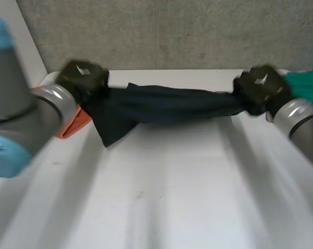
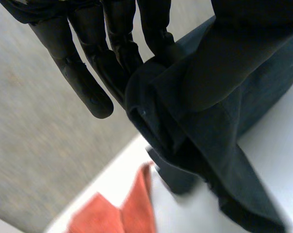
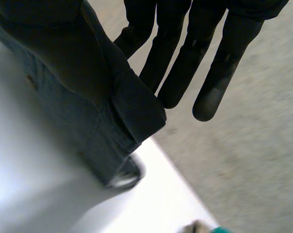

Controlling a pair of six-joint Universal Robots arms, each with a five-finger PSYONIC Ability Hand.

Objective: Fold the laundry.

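Head view, I see the cloth (image 1: 167, 104) stretched above the table's (image 1: 172, 187) far side, left hand (image 1: 83, 78) at one end, right hand (image 1: 260, 88) at the other; left wrist view, nearly straight fingers (image 2: 83, 82) pinch it against the thumb over the table's edge; right wrist view, that hand pinches likewise.

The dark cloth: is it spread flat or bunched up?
Bunched up. The dark cloth stretches as a narrow band between the left hand and right hand, one corner hanging.
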